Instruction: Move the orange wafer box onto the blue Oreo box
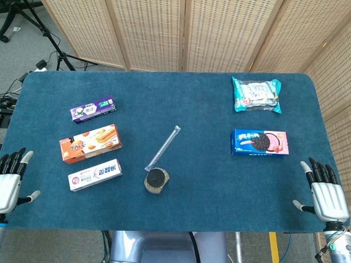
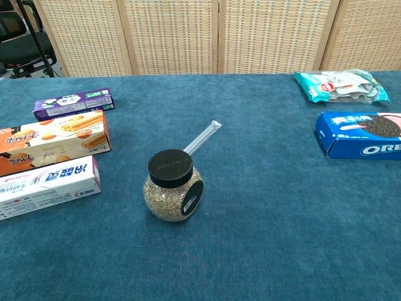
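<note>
Both hands idle; the wafer box has not been picked up yet.
The left robot hand [image 1: 11, 178] and right robot hand [image 1: 323, 192] hover wide and empty at the counter [image 1: 192, 115] edges, about 8 and 4 o'clock. The orange wafer box [image 1: 90, 143] lies at 9 o'clock, the blue Oreo box [image 1: 259, 142] well apart at 3 o'clock; next, the left hand likely reaches for the wafer box.

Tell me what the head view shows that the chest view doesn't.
Only the head view shows the left hand and right hand, both empty with fingers spread at the near table corners.

Only the chest view shows the side of the jar: clear, with grainy contents.

Both show the orange wafer box, blue Oreo box, purple box, toothpaste box, teal snack bag and clear tube.
</note>
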Available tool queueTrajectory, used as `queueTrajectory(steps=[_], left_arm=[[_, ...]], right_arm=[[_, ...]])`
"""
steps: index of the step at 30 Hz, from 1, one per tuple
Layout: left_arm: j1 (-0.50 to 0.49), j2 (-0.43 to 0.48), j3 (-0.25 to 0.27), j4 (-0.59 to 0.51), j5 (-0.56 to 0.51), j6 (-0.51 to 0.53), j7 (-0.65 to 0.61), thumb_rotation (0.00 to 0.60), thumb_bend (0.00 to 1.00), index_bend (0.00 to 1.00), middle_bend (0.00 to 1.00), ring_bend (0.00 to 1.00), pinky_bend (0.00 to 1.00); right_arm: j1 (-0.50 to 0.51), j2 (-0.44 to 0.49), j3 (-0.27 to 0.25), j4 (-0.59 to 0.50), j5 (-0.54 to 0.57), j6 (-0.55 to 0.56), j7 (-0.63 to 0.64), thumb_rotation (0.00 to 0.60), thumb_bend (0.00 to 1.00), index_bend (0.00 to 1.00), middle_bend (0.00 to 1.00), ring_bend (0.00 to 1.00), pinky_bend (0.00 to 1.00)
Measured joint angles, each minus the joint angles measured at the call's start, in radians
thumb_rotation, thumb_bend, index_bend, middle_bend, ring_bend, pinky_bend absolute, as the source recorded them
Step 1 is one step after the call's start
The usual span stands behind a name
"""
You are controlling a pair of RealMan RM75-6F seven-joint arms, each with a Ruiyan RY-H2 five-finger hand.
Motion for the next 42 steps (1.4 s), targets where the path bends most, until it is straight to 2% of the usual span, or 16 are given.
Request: queueTrajectory(steps=[35, 42], left_arm=[[-0.008, 0.017, 0.008, -0.05, -0.021, -0.029, 0.026, 0.6, 0.12, 0.0, 0.0, 0.0, 0.0], [-0.019, 0.018, -0.001, -0.077, -0.057, -0.056, 0.03, 0.6, 0.13, 0.0, 0.0, 0.0, 0.0]], right_arm=[[0.003, 0.008, -0.007, -0.009, 0.005, -0.015, 0.006, 0.6, 0.0, 0.0, 0.0, 0.0, 0.0], [0.006, 0.008, -0.005, -0.006, 0.018, -0.026, 0.009, 0.6, 0.0, 0.0, 0.0, 0.0, 0.0]])
